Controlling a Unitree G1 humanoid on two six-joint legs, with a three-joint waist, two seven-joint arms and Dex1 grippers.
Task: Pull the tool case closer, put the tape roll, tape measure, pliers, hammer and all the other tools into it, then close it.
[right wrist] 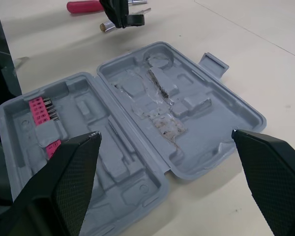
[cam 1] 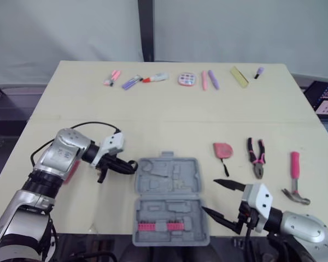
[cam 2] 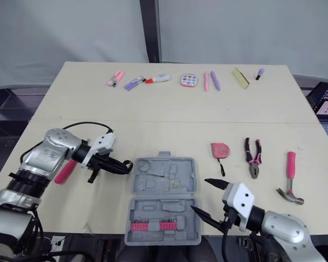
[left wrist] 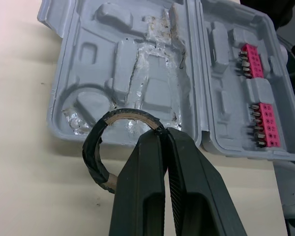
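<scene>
The grey tool case lies open at the table's front centre, with pink bit strips in its near half. My left gripper is shut on a black tape roll just left of the case's far half. My right gripper stands open at the case's right front corner, holding nothing. Right of the case lie a pink tape measure, pink-handled pliers and a pink-handled hammer. A pink-handled tool lies partly hidden under my left arm.
Along the table's far edge runs a row of small pink and purple items, a yellow block and a round pink object. A laptop sits off the table's right side.
</scene>
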